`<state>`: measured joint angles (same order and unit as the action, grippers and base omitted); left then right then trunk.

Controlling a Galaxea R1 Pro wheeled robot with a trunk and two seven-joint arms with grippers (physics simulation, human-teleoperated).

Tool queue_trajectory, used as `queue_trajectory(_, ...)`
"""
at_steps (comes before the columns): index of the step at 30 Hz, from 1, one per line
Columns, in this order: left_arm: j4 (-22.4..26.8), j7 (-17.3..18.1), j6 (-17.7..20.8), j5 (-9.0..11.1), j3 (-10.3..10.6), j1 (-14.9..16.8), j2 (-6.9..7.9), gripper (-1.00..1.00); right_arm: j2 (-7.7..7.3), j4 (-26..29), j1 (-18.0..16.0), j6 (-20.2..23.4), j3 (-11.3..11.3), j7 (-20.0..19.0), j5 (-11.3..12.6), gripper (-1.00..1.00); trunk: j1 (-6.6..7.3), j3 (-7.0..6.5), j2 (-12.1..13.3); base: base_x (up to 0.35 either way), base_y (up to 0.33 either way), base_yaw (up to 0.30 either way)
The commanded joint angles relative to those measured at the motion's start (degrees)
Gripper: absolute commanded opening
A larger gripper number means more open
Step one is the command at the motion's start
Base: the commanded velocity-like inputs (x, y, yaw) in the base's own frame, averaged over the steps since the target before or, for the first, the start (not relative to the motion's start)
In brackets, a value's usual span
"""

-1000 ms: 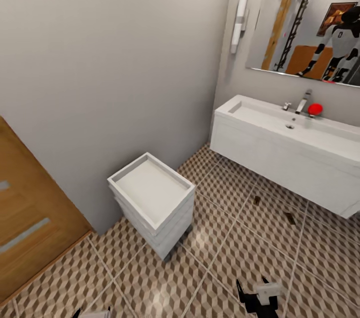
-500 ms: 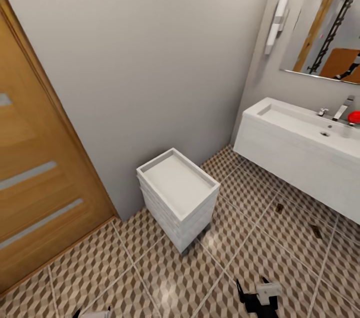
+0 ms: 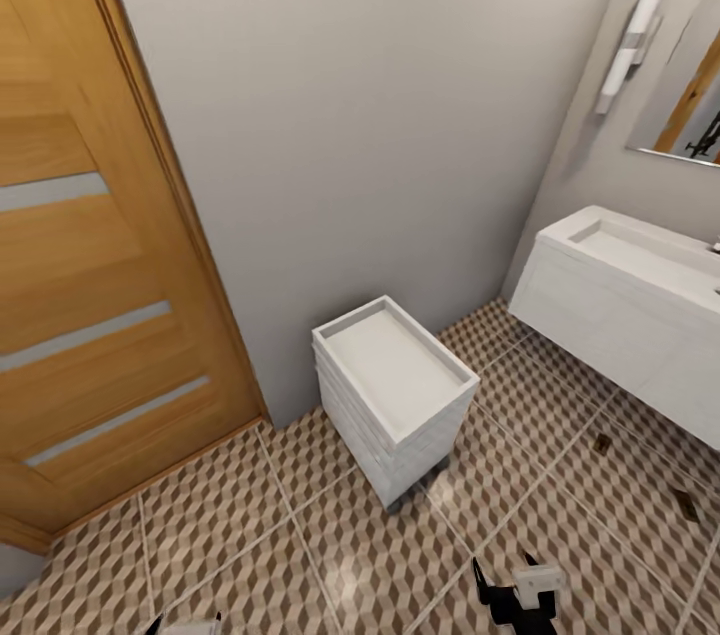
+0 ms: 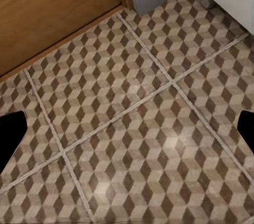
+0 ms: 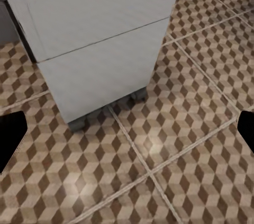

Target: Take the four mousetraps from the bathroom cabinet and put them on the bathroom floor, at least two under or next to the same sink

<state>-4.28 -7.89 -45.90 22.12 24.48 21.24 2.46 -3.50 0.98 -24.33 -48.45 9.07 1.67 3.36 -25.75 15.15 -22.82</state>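
Two small tan mousetraps (image 3: 601, 443) lie flat on brown-and-beige cube-pattern tile bathroom floor (image 3: 230, 525), just below white wall-hung block sink (image 3: 620, 315). Too small to see details. White drawer unit on little wheels (image 3: 395, 395) stands near grey wall, beside big orange wooden door (image 3: 90, 245). Right gripper (image 3: 515, 598) low over tiles, jaws spread wide, holding nothing. Left gripper (image 4: 127, 128) jaws spread too, empty. Orange-brown dresser not here. Likely job: find dresser for more traps. Turn slow, steer clear of white unit, keep arms tucked.
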Motion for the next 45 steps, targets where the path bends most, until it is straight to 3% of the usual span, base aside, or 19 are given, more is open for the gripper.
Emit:
queue_trajectory(1,-0.2,-0.3,-0.2,0.1,0.5,0.1,-0.05,1.0,-0.01,0.0,0.0,-0.1,0.5,0.2,0.3,1.0,-0.03,0.1,-0.1,0.0,0.0,0.279)
queue_trajectory(45,-0.2,-0.3,-0.2,0.1,0.5,0.1,-0.52,1.0,-0.01,0.0,0.0,0.8,0.5,0.2,0.3,1.0,-0.03,0.1,-0.1,0.0,0.0,0.279)
